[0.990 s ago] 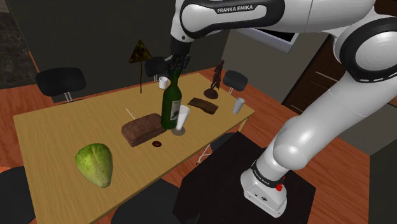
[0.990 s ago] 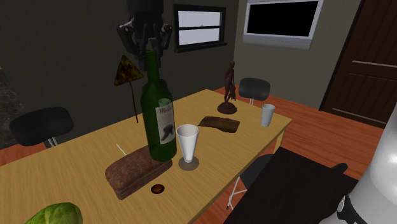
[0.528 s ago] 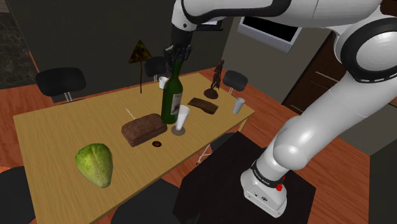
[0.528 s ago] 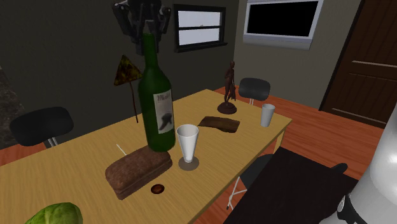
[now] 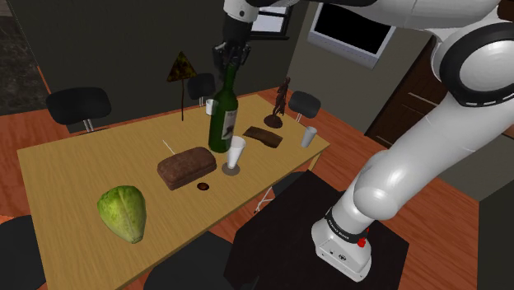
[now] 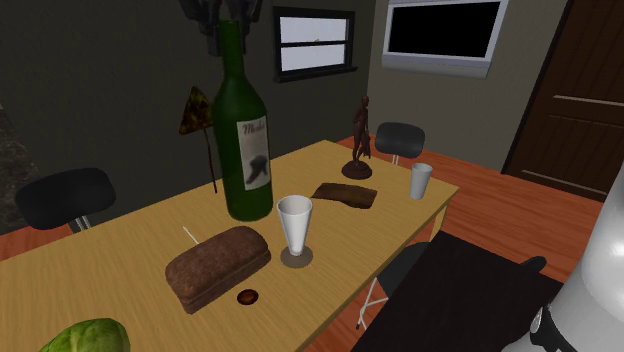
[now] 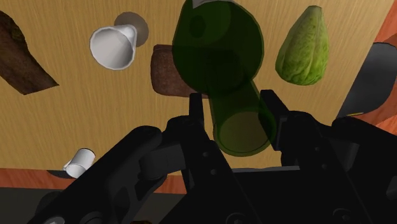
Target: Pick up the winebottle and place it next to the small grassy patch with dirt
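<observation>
A dark green wine bottle [image 5: 222,115] with a white label hangs upright above the wooden table [image 5: 74,165], over its middle. My black gripper [image 5: 229,59] is shut on the bottle's neck from above. In the second exterior view the wine bottle [image 6: 245,130] hovers just behind a brown loaf-shaped slab [image 6: 218,265], with the gripper [image 6: 225,15] at the top edge. The wrist view looks down the bottle [image 7: 222,57], both fingers [image 7: 197,105] clasping its neck. A green lumpy mound [image 5: 123,212] lies near the table's front left corner, well away from the bottle.
A white cup on a coaster [image 5: 236,152] stands right beside the bottle. Further right are a flat brown slab [image 5: 264,136], a dark figurine [image 5: 280,103] and a small cup [image 5: 309,136]. A triangular sign on a pole [image 5: 178,70] stands at the back; chairs [image 5: 78,105] surround the table.
The gripper has risen with the bottle held in it, lifting it off the table beside the brown slab and a little toward the back. Nothing else moved.
</observation>
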